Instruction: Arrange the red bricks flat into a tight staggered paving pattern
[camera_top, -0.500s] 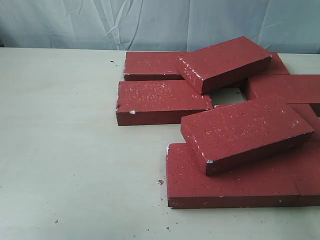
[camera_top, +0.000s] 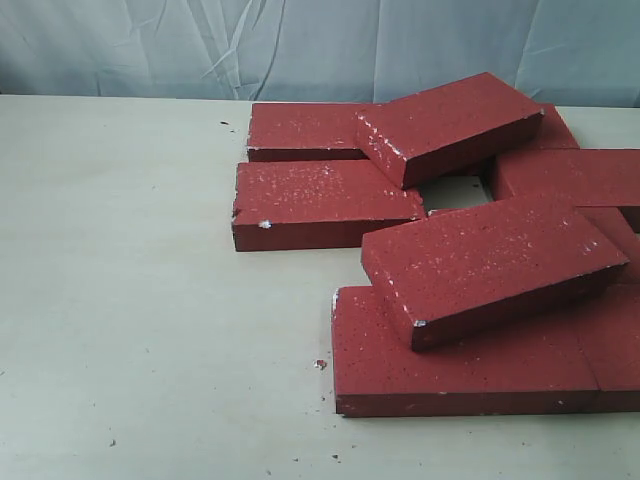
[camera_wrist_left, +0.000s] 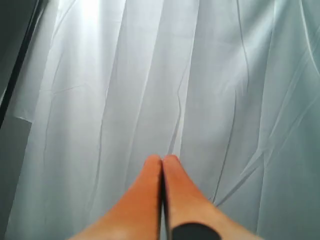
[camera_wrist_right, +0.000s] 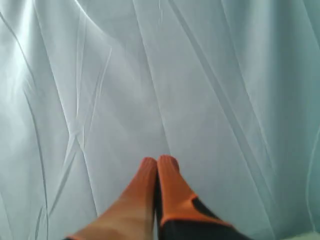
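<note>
My left pincer (camera_wrist_left: 162, 159) and right pincer (camera_wrist_right: 158, 161) are both fully closed, empty, facing the curtain (camera_wrist_left: 235, 75). The red bricks (camera_top: 490, 260) lie jumbled on the table (camera_top: 130, 300), two tilted atop others. I judge them heavy, rigid, rough-faced: grasp across the short width, near mid-length.

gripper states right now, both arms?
Left gripper: closed, holding nothing.
Right gripper: closed, holding nothing.
</note>
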